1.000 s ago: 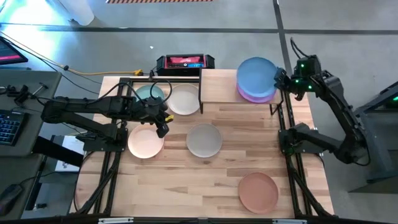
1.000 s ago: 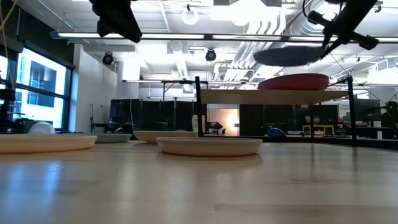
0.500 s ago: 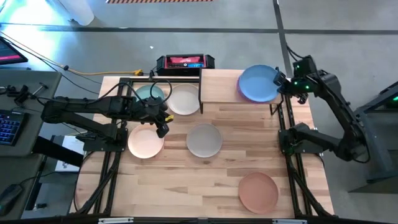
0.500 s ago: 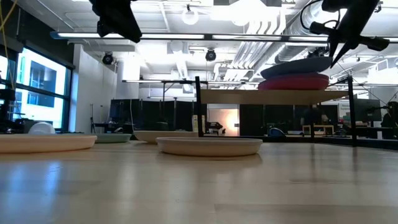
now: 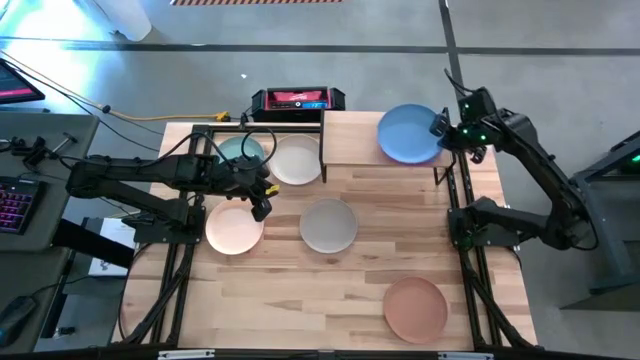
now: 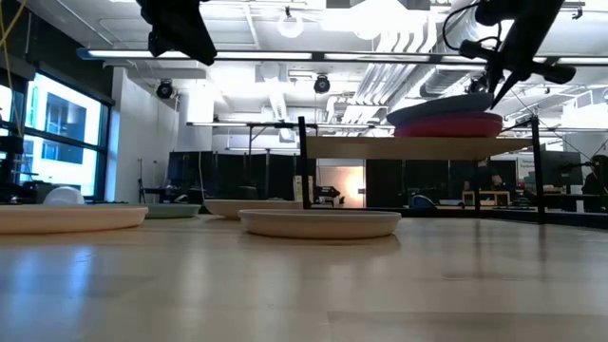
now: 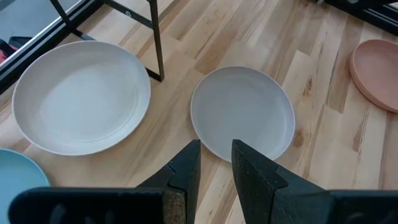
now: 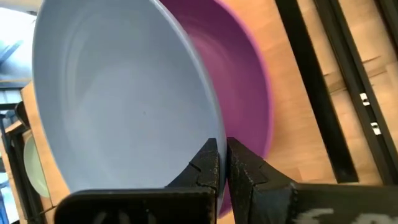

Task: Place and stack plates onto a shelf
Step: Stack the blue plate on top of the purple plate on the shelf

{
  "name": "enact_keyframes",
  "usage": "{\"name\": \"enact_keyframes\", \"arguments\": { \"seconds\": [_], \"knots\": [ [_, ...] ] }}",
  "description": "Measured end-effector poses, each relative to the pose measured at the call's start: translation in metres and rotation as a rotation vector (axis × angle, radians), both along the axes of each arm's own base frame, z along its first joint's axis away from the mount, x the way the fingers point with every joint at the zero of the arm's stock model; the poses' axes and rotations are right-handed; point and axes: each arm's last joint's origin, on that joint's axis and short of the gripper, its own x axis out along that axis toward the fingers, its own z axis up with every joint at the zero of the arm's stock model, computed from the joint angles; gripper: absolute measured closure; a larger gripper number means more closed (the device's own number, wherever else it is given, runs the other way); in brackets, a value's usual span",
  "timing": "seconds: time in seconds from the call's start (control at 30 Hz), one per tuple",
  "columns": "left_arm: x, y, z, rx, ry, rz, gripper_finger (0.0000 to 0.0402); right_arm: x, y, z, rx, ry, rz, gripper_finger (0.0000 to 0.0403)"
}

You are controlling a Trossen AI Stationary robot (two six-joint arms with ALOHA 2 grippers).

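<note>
The right gripper (image 8: 222, 163) is pinched shut on the rim of the round matte blue plate (image 5: 409, 134), tilted onto the purple plate (image 8: 249, 81) atop the small light-wood shelf (image 5: 350, 137) — stiff, light, smooth — best held by its thin edge.

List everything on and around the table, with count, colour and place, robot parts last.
blue plate: 1, blue, tilted on the shelf stack, its rim pinched by the right gripper
purple plate: 1, purple, under the blue plate
shelf: 1, light wood, table's far side
teal plate: 1, far left
white plate: 1, beside the shelf
pink plate: 1, left
grey plate: 1, centre
brown plate: 1, near right
left gripper: over the table's left, holding nothing
right gripper: shut on the blue plate
</note>
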Motion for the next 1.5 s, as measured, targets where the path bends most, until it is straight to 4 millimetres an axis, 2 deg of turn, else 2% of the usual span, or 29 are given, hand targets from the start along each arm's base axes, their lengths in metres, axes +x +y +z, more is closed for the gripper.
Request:
{"name": "enact_keyframes", "arguments": {
  "seconds": [0.33, 0.57, 0.8, 1.5],
  "knots": [
    [-0.0001, 0.0000, 0.0000, 0.000, 0.000, 0.000, 0.0323, -0.0004, -0.0002, -0.0006, 0.003, 0.014, -0.013, 0.0403],
    [-0.0001, 0.0000, 0.0000, 0.000, 0.000, 0.000, 0.0323, -0.0047, 0.0040, -0.0039, 0.036, 0.091, -0.034, 0.0403],
    [0.0000, 0.0000, 0.0000, 0.001, 0.000, 0.000, 0.0323, -0.0026, 0.0003, -0.0016, -0.015, 0.076, -0.018, 0.0402],
    [-0.0001, 0.0002, 0.0001, 0.003, 0.000, 0.002, 0.0323, -0.0014, -0.0004, -0.0009, -0.025, 0.061, 0.015, 0.0402]
  ]
}}
